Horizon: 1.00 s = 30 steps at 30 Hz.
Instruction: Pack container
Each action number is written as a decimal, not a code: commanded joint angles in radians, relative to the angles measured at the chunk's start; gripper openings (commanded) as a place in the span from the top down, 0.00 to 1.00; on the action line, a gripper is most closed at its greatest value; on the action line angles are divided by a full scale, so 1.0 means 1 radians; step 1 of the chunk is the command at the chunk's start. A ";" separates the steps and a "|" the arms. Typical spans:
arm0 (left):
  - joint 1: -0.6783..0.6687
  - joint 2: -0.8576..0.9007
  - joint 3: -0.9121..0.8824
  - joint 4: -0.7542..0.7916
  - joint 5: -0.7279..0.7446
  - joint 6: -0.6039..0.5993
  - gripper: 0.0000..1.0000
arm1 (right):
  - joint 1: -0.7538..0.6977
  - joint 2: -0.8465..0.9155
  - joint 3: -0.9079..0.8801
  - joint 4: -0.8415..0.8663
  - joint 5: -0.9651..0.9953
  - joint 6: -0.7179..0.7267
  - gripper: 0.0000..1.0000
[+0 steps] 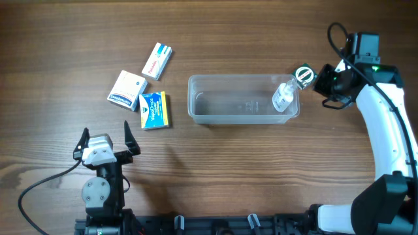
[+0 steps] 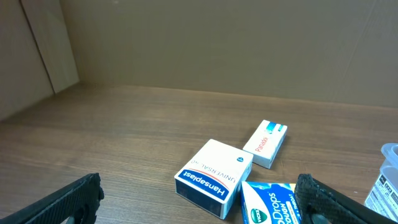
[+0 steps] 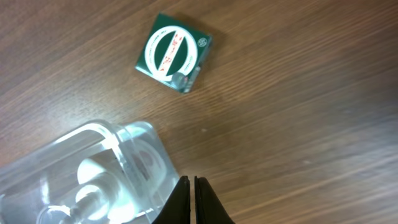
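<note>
At the counter's front-left, the left fingers (image 1: 104,137) stand spread wide, grasping nothing. 3 small boxes (image 1: 127,91) lie behind them. The container (image 1: 222,104) sits mid-counter, a bottle (image 1: 283,96) in its right end. The right fingers (image 3: 191,193), clenched empty, hover near a green box (image 1: 303,75).

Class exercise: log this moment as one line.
left gripper open | right gripper shut, empty | bottle in container | green box and three boxes outside
</note>
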 commanded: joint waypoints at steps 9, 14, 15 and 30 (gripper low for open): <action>-0.005 -0.011 -0.007 0.003 -0.006 0.016 0.00 | -0.004 0.030 -0.101 0.064 -0.055 0.031 0.96; -0.005 -0.011 -0.007 0.003 -0.006 0.016 0.00 | -0.004 0.030 -0.145 0.092 -0.063 0.027 0.96; -0.005 -0.011 -0.007 0.003 -0.006 0.016 0.00 | -0.004 0.030 -0.156 0.100 -0.071 0.027 0.96; -0.005 -0.011 -0.007 0.003 -0.006 0.016 0.00 | -0.002 0.030 -0.187 0.130 -0.164 -0.091 0.96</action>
